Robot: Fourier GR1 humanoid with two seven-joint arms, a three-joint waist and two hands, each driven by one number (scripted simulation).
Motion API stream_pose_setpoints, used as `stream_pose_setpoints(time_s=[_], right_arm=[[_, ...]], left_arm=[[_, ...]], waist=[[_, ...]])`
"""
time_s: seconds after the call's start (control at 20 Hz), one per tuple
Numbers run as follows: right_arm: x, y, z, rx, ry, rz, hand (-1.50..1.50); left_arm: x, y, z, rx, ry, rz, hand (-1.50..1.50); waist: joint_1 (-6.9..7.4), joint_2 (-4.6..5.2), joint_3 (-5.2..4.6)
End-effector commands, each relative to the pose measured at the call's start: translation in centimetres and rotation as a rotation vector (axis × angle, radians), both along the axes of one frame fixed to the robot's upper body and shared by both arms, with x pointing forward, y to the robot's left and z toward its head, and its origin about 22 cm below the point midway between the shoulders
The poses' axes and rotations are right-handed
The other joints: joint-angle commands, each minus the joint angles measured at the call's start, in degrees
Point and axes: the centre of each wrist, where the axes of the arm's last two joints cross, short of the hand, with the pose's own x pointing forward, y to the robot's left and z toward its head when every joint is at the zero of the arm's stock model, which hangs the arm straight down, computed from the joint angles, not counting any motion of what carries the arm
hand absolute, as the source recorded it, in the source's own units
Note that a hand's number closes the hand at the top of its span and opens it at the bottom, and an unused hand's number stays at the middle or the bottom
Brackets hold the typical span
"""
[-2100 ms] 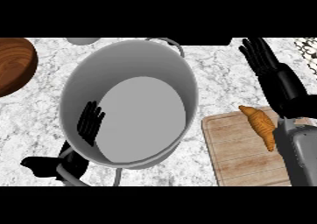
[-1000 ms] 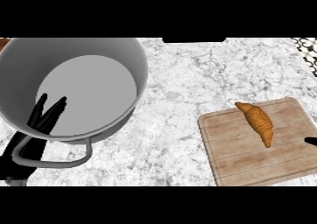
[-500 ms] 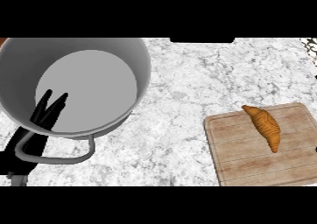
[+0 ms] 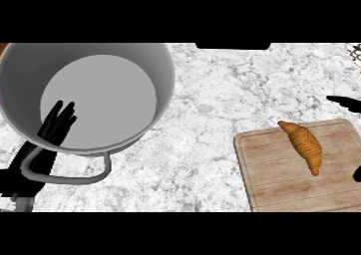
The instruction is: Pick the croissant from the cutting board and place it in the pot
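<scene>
Though the pot (image 4: 166,74) fills the counter's far-left corner, the croissant (image 4: 302,145) lies by the right hand (image 4: 349,103).
By the counter's left edge, the left hand (image 4: 57,124) rests over the pot's near wall with straight, relaxed fingers, holding nothing. Well apart, toward the near-right corner, the cutting board (image 4: 286,191) carries the croissant on its far half, long axis running far to near, near tip angled slightly right. At the right edge the right hand shows only two dark tips, spread wide and empty. The croissant lies just left of them, so this nearer hand likely needs a short leftward reach across the narrow width.
</scene>
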Motion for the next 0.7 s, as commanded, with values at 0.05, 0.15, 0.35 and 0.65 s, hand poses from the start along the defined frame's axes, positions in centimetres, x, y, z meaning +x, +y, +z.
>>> stream_pose_setpoints(time_s=[0.05,0.15,0.35,0.65], right_arm=[[2.0,2.8,0.5,-0.021,0.094,0.048,-1.5],[1.6,2.9,-1.3,-0.037,0.125,0.053,-1.5],[3.5,4.4,0.4,-0.109,0.136,0.026,-1.5],[4.5,6.0,-0.9,-0.147,0.166,0.044,-1.5]], left_arm=[[-0.1,3.4,-1.8,0.182,0.12,0.166,0.0],[0.0,3.3,-1.9,0.19,0.121,0.188,0.0],[-1.5,3.6,-3.0,0.205,0.13,0.167,0.0],[-0.2,3.2,-3.4,0.201,0.12,0.181,0.0]], waist=[[-0.28,0.44,-0.2],[-1.0,0.42,-0.11],[-0.02,0.39,-0.19],[-1.32,0.6,-0.14]])
